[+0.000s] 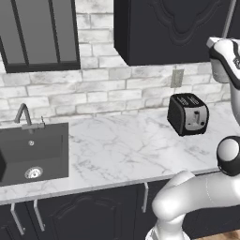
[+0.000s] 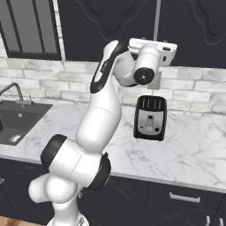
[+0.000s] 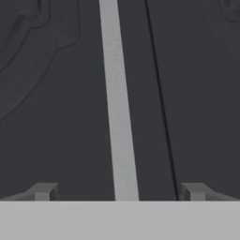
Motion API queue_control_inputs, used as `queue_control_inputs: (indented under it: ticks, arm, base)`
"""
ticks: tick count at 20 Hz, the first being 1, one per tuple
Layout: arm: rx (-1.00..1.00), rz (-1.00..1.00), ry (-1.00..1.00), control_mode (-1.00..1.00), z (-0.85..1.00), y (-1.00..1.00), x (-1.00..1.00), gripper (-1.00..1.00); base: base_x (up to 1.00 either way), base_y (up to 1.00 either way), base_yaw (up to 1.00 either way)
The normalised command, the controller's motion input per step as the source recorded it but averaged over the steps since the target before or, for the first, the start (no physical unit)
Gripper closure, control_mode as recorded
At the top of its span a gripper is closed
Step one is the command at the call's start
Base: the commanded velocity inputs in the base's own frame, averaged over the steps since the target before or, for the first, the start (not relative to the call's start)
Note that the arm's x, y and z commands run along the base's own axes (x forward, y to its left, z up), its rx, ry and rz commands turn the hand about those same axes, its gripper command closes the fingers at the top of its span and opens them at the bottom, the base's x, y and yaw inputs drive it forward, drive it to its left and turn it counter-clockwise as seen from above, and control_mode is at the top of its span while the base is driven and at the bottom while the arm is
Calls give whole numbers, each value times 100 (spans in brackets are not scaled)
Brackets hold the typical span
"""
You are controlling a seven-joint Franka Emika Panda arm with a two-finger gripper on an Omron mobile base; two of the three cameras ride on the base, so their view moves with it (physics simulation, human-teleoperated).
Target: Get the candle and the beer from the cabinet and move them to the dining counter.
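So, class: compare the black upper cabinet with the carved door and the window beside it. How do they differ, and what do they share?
The cabinet has a solid black door with a carved panel; the window has grey panes split by thin dark bars. The cabinet carries a long grey bar handle; no handle shows on the window. Both are above the marble worktop, and both are shut.
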Motion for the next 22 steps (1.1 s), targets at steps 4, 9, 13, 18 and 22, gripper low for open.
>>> queue_control_inputs:
  ticks: [4,9,13,18,22]
  arm:
    - [0,2,0,-100,0,0,24,-100]
    - [0,1,0,-100,0,0,29,-100]
    - [0,1,0,-100,0,0,31,-100]
    - [0,0,0,-100,0,0,5,-100]
    - [0,0,0,-100,0,0,0,-100]
  base:
    - [0,0,0]
    - [0,0,0]
    - [0,0,0]
    - [0,0,0]
    - [0,0,0]
